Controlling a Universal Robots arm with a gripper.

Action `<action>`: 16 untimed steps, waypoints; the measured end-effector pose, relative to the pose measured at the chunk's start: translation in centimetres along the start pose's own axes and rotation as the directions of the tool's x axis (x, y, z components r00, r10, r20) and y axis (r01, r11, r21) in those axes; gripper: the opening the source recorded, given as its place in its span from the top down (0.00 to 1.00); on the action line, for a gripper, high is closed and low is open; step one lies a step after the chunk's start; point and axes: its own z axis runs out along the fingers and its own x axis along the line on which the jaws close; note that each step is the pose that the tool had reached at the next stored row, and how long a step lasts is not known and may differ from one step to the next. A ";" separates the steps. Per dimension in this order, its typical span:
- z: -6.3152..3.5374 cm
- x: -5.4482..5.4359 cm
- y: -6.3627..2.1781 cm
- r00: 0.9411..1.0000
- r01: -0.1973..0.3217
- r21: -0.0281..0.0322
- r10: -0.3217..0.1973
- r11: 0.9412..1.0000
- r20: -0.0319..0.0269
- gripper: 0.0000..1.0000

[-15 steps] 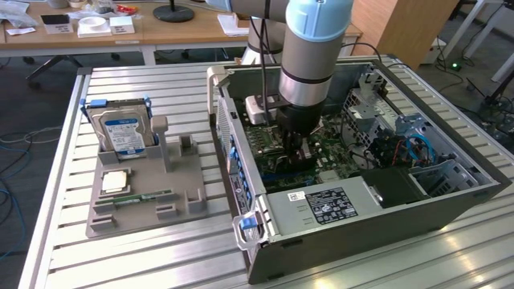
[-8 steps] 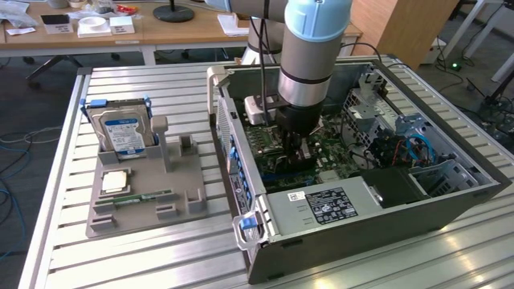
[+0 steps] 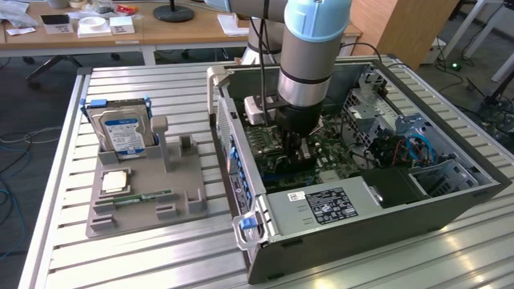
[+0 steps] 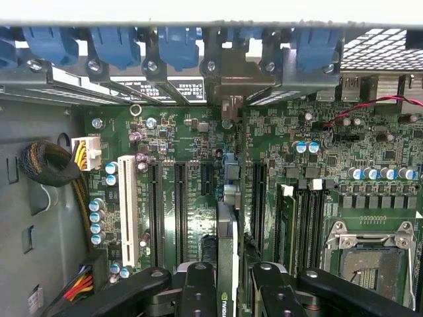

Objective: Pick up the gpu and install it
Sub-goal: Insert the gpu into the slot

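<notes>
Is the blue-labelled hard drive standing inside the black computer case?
No, the blue-labelled hard drive stands upright in the grey holder tray, outside the black computer case.

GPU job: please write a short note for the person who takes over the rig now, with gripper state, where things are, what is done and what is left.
Gripper: inside the open computer case, its fingers shut on the gpu, which stands on edge over the motherboard.
Gpu: held in line with an expansion slot, metal bracket end toward the case's rear slot openings. I cannot tell if it is fully seated.
Done: gpu picked up and carried into the case.
Left: seating in the slot is not confirmed; gpu not released.
Gray parts holder beside the case: hard drive and RAM stick are in it.
</notes>
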 end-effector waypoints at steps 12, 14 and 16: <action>-0.30 0.0 -0.02 1.000 0.000 0.000 0.000 1.000 0.000 0.61; -1.20 0.0 -0.09 1.000 0.000 0.000 0.000 1.000 0.000 0.61; -2.45 0.0 -0.21 1.000 0.000 0.000 0.000 1.000 0.000 0.61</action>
